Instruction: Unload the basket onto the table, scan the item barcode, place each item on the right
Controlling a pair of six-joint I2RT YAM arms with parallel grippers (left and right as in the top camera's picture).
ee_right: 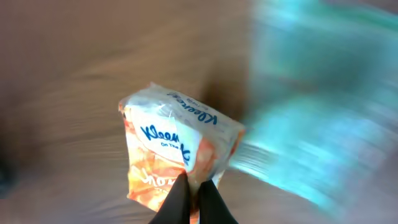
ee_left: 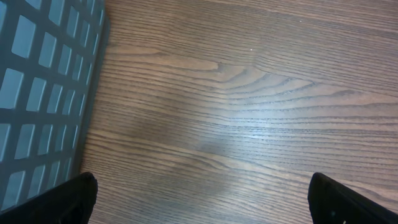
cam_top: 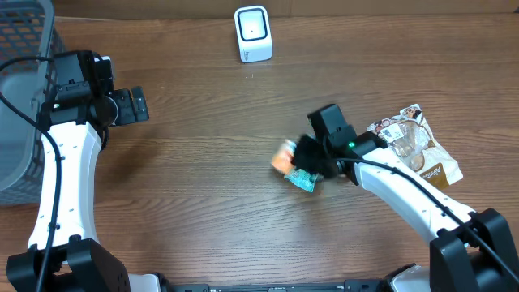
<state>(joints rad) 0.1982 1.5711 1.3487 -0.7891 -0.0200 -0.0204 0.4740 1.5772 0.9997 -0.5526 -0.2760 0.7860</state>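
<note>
My right gripper [ee_right: 194, 186] is shut on the edge of an orange and white Kleenex tissue pack [ee_right: 174, 149], pinching its wrapper between the two black fingers. From overhead, the pack [cam_top: 283, 159] sits at the table's middle right, at the tip of the right gripper [cam_top: 304, 158]. A teal packet [cam_top: 303, 180] lies just beside it, blurred in the right wrist view [ee_right: 311, 124]. A white barcode scanner [cam_top: 252, 33] stands at the far centre. My left gripper [cam_top: 138, 105] hovers open at the left with nothing between its fingers [ee_left: 81, 190].
A grey mesh basket [cam_top: 20, 97] fills the far left, and its wall [ee_left: 37, 93] is close to the left gripper. A brown and white snack bag [cam_top: 413, 144] lies at the right, next to the right arm.
</note>
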